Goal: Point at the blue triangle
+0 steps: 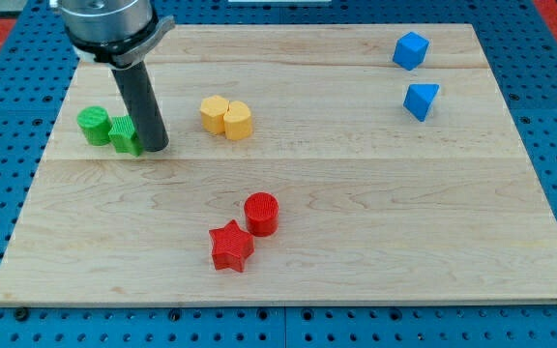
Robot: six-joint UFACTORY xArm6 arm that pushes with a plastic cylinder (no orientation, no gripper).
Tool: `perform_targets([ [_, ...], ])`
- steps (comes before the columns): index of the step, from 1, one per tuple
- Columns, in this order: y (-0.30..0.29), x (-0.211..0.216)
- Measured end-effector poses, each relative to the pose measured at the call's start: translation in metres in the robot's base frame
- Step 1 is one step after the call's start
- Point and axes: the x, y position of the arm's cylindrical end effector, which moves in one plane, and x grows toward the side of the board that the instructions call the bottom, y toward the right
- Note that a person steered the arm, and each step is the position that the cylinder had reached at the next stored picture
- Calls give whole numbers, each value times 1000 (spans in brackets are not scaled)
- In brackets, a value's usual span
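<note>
One wooden board (356, 242) carries everything. I see my bare rod's tip (155, 149) touching the green blocks (109, 129) at the view's left, holding nothing, well apart from the blue triangle (420, 101) at upper right, just below the blue cube (410, 50).

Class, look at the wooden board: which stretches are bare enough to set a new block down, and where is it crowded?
Bare: the middle, between the yellow blocks and the blue triangle; the bottom right, right of the red cylinder and red star; the bottom left. Crowded: top left, where my tip touches the green blocks, and beside the blue cube.
</note>
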Motion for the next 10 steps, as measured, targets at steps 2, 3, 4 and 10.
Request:
perform_targets([
  [2, -45, -7],
  [3, -1, 5],
  [4, 6, 32],
  [10, 260, 35],
])
